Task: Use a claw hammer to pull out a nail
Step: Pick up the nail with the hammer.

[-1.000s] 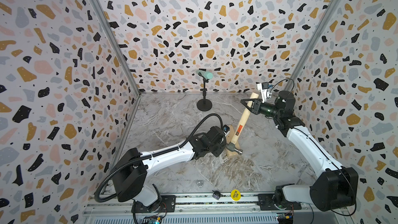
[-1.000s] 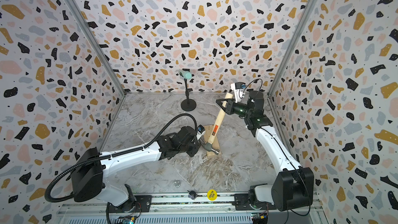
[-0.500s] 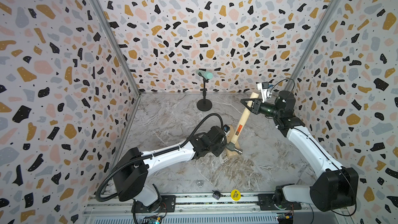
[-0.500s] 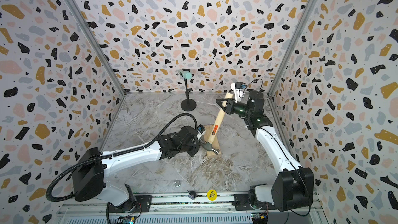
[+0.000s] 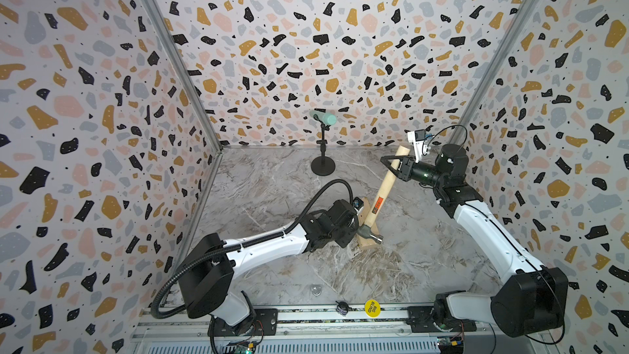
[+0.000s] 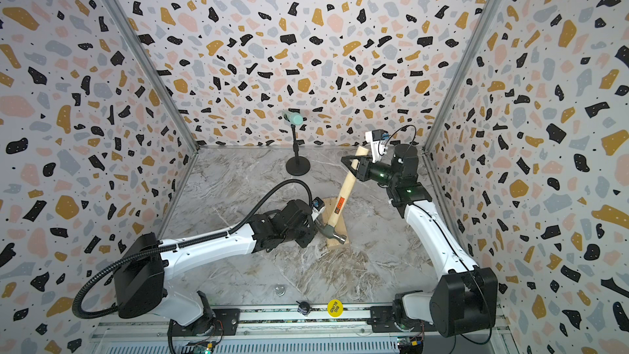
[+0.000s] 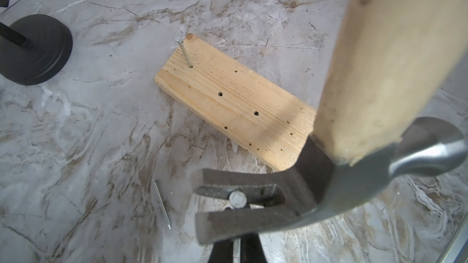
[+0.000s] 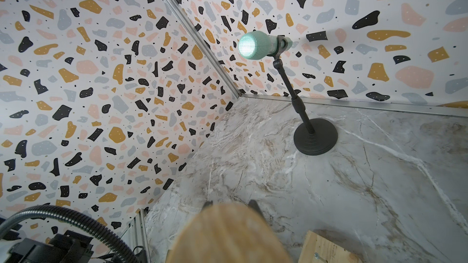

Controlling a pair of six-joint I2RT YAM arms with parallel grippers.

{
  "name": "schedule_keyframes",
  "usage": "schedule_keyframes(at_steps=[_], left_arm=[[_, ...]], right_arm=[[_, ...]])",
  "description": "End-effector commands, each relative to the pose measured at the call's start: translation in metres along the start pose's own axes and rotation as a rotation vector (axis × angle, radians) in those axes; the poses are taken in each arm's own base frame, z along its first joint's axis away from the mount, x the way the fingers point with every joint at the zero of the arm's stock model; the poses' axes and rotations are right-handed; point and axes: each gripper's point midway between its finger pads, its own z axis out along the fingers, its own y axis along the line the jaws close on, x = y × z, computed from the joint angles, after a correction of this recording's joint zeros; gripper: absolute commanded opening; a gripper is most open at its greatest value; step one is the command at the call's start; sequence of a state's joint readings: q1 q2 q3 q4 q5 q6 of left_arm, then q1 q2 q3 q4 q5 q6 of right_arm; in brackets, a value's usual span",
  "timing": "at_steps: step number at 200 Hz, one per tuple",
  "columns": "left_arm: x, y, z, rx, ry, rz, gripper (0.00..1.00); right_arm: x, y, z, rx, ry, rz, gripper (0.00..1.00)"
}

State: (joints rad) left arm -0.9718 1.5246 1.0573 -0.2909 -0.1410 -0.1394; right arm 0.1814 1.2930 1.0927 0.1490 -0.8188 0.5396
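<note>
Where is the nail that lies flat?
In the left wrist view, the flat nail lies on the table beside the wooden block, near the claw hammer.

**A:** How's the claw hammer [image 7: 379,72] finished?
**B:** I see smooth pale wood, and a steel head polished at the face, dull and rough at the claw. The nail [image 7: 237,199] is shiny metal; the wooden block [image 7: 235,107] is bare and grainy.
</note>
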Motion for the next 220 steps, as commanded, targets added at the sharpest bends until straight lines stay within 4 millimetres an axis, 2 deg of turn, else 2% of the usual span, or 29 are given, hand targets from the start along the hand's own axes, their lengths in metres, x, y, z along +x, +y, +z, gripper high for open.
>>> schedule_keyframes(at_steps=[1, 24, 54, 79, 154, 220], left_arm=[[-0.019, 0.002, -0.013, -0.018, -0.064, -0.013, 0.00], [-0.021, 0.006, -0.014, -0.040, -0.071, -0.016, 0.00], [-0.021, 0.013, -0.014, -0.075, -0.072, -0.022, 0.00], [-0.019, 0.023, -0.013, -0.103, -0.068, -0.046, 0.00], [0.002, 0.089, -0.005, -0.225, -0.029, -0.244, 0.00], [0.028, 0.126, 0.018, -0.313, 0.063, -0.364, 0.00]], right_arm=[[-0.020, 0.036, -0.015, -0.074, -0.057, -0.013, 0.00], [-0.017, 0.034, -0.014, -0.069, -0.048, -0.007, 0.01], [-0.013, 0.032, -0.014, -0.059, -0.041, -0.002, 0.11], [-0.013, 0.030, -0.015, -0.044, -0.043, -0.007, 0.11], [-0.025, 0.036, -0.019, 0.007, -0.066, -0.069, 0.05], [-0.029, 0.050, -0.007, 0.123, -0.045, -0.213, 0.04]])
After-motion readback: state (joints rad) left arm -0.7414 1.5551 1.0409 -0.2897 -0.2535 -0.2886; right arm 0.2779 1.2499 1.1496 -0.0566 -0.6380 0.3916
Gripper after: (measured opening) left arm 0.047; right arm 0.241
